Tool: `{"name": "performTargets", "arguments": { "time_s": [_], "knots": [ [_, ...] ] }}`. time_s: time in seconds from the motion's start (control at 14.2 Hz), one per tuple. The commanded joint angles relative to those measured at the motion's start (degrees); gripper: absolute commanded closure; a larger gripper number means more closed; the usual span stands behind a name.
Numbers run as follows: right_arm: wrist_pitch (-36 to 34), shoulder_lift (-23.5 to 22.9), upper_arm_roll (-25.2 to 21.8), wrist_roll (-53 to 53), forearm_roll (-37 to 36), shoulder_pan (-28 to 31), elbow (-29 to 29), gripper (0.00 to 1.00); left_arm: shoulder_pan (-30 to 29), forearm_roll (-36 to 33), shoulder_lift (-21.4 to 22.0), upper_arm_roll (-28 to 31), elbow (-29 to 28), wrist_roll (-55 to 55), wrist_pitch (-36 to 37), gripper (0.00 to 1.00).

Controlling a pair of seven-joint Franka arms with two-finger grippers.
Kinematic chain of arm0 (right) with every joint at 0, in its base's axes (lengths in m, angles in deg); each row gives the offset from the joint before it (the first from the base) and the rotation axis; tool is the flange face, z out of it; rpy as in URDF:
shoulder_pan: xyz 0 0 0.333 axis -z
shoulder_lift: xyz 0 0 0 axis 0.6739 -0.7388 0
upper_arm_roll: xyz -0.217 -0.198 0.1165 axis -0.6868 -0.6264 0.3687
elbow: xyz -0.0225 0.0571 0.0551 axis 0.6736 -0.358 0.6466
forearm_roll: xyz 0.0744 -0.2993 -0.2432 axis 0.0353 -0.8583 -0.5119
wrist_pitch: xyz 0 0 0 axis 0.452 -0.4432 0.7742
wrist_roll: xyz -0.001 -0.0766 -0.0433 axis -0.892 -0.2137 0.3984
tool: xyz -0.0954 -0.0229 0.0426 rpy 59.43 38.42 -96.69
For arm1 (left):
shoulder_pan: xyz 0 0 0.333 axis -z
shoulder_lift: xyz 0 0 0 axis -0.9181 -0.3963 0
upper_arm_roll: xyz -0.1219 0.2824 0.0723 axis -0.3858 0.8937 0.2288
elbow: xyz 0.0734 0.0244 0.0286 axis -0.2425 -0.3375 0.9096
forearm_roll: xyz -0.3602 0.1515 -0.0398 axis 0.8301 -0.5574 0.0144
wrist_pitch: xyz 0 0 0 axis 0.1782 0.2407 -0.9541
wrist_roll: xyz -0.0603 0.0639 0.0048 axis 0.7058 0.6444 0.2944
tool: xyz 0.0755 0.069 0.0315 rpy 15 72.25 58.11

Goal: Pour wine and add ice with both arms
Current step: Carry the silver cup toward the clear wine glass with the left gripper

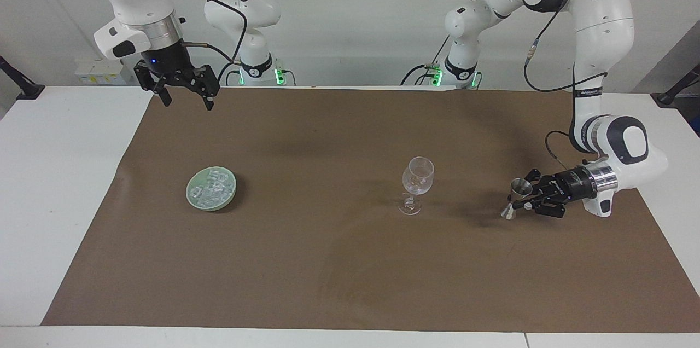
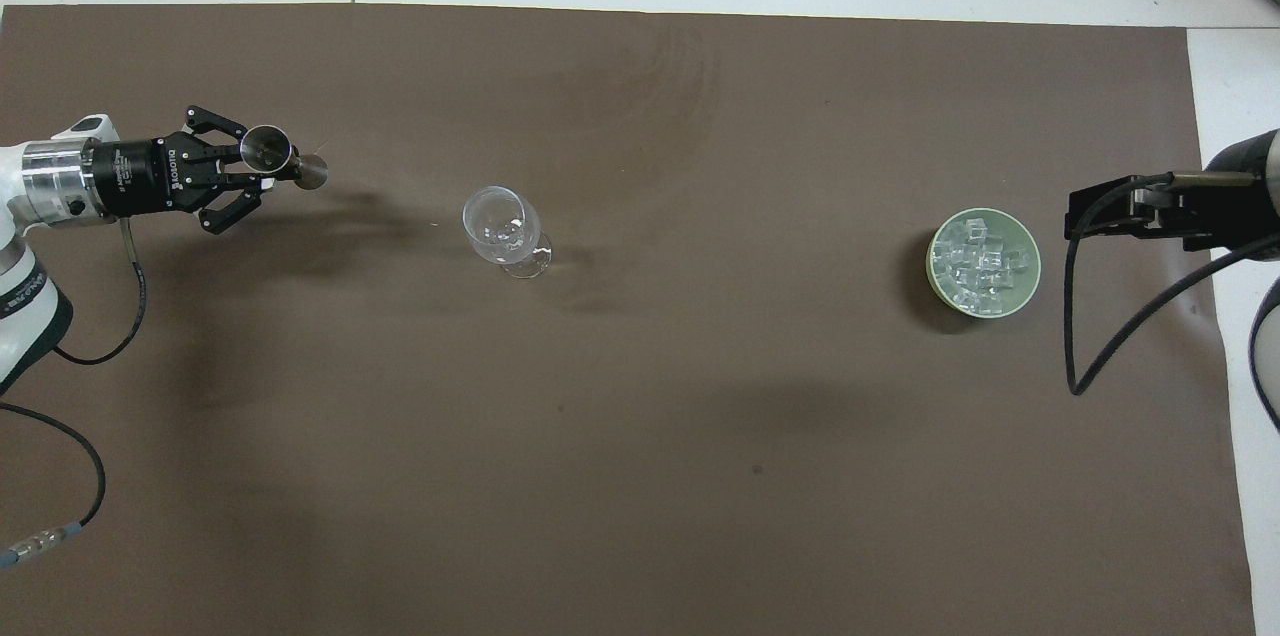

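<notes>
A white table (image 1: 60, 173) is carrying a brown mat (image 1: 350, 260) that is covering most of its top. Standing on the mat are a wine glass (image 1: 416, 184) and, toward the right arm's end, a green dish (image 1: 211, 189) holding ice (image 2: 980, 266).

Shiny metal jigger (image 1: 517, 196), matt brown mat (image 1: 339, 260)

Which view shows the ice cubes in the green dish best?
The overhead view: it looks straight into the dish, so separate clear cubes of the ice show. The facing view sees the dish at a slant, and the ice reads as a pale glassy heap.
</notes>
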Motion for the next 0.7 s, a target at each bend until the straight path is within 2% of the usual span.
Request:
{"name": "performTargets", "arguments": {
  "time_s": [0.0,0.63],
  "knots": [
    [1.3,1.4,0.2,-0.9,0.3,0.6,-1.8,0.00,1.1,1.3,3.3,0.7,-2.7,-1.3,-2.4,1.00],
    [1.3,1.4,0.2,-0.9,0.3,0.6,-1.8,0.00,1.9,3.7,11.6,0.6,-11.2,-2.1,-8.3,1.00]
  ]
}}
